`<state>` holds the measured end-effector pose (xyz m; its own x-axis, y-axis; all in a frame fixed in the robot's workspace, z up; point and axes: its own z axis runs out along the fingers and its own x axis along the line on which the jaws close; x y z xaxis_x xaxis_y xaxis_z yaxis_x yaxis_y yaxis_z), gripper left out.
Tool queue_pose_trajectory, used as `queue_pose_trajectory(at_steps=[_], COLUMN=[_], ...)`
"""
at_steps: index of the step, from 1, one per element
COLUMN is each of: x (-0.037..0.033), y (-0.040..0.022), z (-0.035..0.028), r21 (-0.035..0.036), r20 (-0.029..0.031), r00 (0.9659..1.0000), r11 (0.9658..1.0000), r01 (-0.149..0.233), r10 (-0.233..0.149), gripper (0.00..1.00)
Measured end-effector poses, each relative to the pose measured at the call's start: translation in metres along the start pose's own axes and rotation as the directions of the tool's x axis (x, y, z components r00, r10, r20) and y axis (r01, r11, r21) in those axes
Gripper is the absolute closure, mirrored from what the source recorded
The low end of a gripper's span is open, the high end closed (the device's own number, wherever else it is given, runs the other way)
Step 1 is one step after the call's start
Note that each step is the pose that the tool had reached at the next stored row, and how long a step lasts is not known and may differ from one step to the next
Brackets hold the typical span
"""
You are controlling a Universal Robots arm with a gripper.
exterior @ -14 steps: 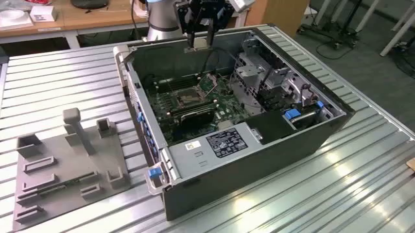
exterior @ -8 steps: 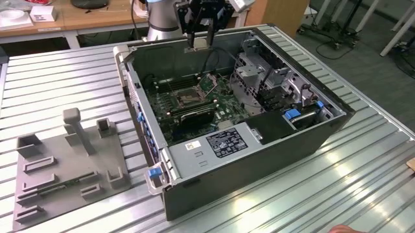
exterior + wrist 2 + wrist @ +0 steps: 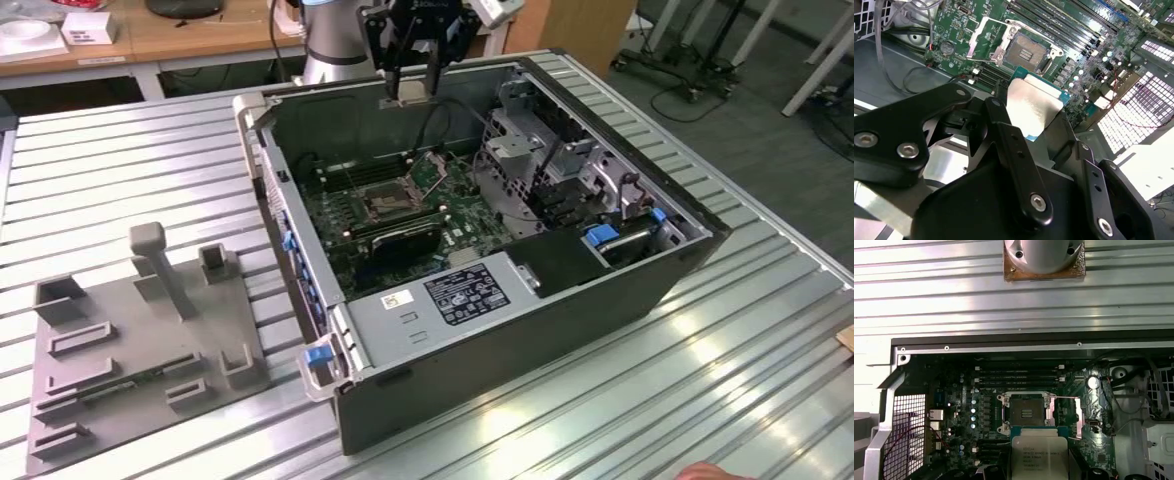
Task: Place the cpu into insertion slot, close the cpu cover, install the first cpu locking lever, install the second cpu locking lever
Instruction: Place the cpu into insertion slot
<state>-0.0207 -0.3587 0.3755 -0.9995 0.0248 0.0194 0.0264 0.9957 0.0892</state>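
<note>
exterior view: high, angled down on whole case (image 3: pixel 561 330); both wrist views: nearer above, sharing insertion slot (image 3: pixel 1026 50) (image 3: pixel 1026 414)

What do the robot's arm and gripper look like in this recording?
The arm is a silvery-grey tube with light blue trim at a joint. The gripper is matte black, built from flat, round-ended link bars pinned with silver bolt heads, and tapers to two narrow black fingers. A black cable runs beside the arm.
</note>
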Motion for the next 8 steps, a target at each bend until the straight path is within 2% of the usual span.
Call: queue_pose_trajectory(at_steps=[8], x=[0.0007], y=[-0.0001], z=[0.0006], r21=[-0.0002], r20=[0.0010], r00=[1.0000], r11=[1.0000], r01=[0.000], r10=[0.000], gripper=[0.46])
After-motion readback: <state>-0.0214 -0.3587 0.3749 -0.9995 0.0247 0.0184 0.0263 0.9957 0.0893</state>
